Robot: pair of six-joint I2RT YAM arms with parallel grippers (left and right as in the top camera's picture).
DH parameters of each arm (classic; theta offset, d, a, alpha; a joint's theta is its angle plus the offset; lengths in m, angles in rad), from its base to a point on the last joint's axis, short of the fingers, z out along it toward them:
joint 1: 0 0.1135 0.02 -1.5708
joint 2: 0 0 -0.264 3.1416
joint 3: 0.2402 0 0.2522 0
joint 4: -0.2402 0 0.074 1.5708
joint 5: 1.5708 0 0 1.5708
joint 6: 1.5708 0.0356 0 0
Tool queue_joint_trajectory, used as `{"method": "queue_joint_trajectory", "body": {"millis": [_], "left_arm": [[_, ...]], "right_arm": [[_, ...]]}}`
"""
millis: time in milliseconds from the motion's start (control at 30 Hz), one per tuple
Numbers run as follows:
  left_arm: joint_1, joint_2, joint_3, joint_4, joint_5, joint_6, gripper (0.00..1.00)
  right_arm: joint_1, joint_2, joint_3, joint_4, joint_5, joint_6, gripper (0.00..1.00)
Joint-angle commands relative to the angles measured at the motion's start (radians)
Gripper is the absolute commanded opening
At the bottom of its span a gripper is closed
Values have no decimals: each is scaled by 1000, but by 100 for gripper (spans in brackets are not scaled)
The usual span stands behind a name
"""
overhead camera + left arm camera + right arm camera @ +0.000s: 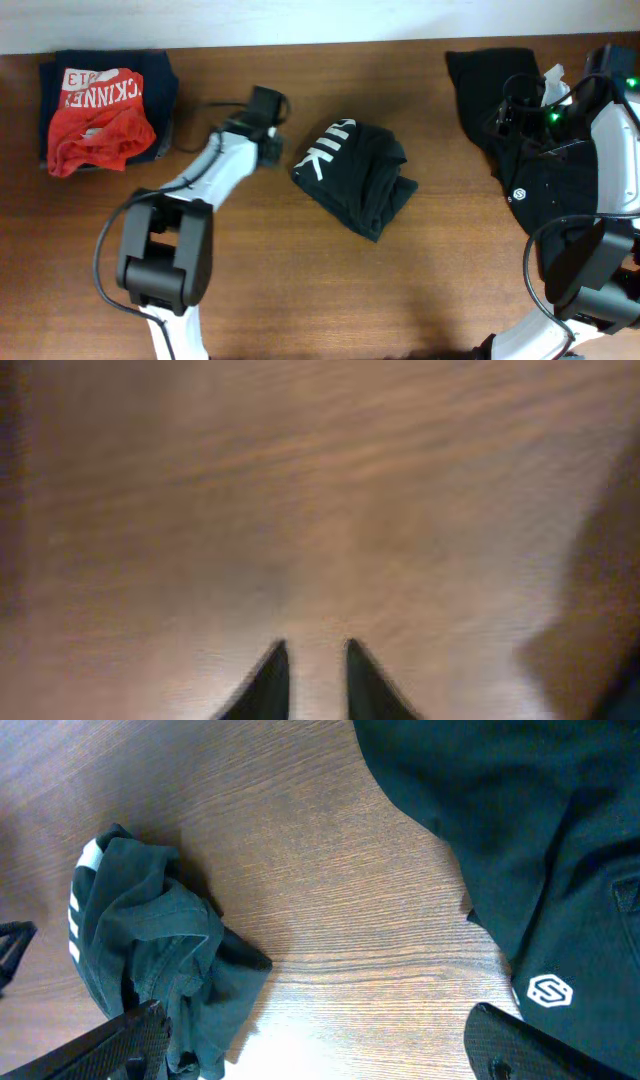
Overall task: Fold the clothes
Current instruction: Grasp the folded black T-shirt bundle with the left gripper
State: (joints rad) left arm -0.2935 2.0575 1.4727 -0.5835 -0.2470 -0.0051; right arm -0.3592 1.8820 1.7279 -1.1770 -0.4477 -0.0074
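A black shirt with white block lettering (pixel 355 178) lies bunched in a loose bundle at the table's middle; it also shows in the right wrist view (pixel 150 950). A second dark shirt (pixel 545 160) with a small round white logo is spread at the right (pixel 520 840). My left gripper (pixel 274 148) is just left of the bundle, low over bare wood, its fingers (pixel 316 685) almost together with nothing between them. My right gripper (pixel 515 108) hovers over the spread shirt's left edge, jaws (pixel 315 1045) wide open and empty.
A folded pile with a red shirt on a navy one (pixel 100 115) sits at the back left corner. The table's back edge (pixel 320 40) runs along the top. Bare wood (pixel 350 290) fills the front middle.
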Motion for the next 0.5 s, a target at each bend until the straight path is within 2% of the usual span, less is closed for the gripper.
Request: {"method": "queue_joint_trajectory", "body": {"millis": [0, 133, 233, 300, 467], "left_arm": [[-17, -22, 148, -124, 119, 90, 35], [-132, -56, 274, -253, 120, 155, 53], [-237, -59, 292, -290, 156, 157, 72], [-278, -51, 291, -315, 208, 157, 73], [-409, -50, 293, -291, 198, 168, 74]], "right_arm": [[5, -23, 17, 1, -12, -4, 99], [3, -23, 17, 13, 13, -4, 99], [3, -23, 17, 14, 113, -3, 99], [-3, -23, 17, 19, 147, -3, 99], [-50, -23, 17, 66, 144, 74, 99]]}}
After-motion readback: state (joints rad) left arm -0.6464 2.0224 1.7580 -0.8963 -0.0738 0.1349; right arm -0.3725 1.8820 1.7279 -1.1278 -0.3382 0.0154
